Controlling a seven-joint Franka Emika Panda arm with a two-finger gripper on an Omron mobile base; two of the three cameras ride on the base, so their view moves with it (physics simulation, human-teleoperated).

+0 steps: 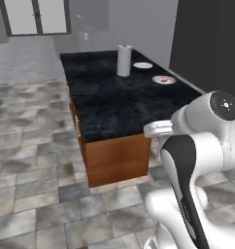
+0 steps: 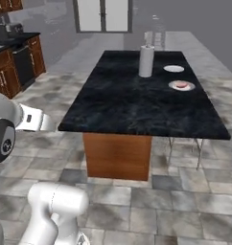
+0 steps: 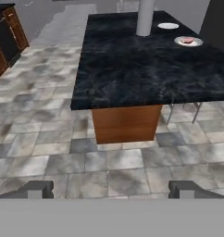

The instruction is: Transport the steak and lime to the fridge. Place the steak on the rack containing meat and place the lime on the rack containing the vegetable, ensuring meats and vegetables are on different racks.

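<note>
Steak (image 2: 181,85) sits on a plate (image 2: 191,88) on the black island counter (image 2: 132,100), far toward the back, at about one o'clock from the arm in the right base view. A second plate (image 2: 174,69) lies just beyond it, and a white roll (image 2: 146,61) stands upright to their left at about twelve o'clock. Whether the farther plate carries the lime I cannot tell; nothing green is clear on it.

In the hand view the gripper (image 3: 112,190) has its two tips spread wide with nothing between them, hanging over bare floor tiles short of the island. The steak (image 3: 188,41) shows there at about one o'clock, well away.

The step in hand looks like the approach to the first pick, and the base seems too far off for a reach. To do it well, I would drive round toward the counter's long side nearest the plates, so the arm need not stretch over the whole top. Come down on the steak from above with the jaws wide, centred on the lump and clear of the plate rim. Keep well apart from the roll, which would tip easily if brushed.
</note>
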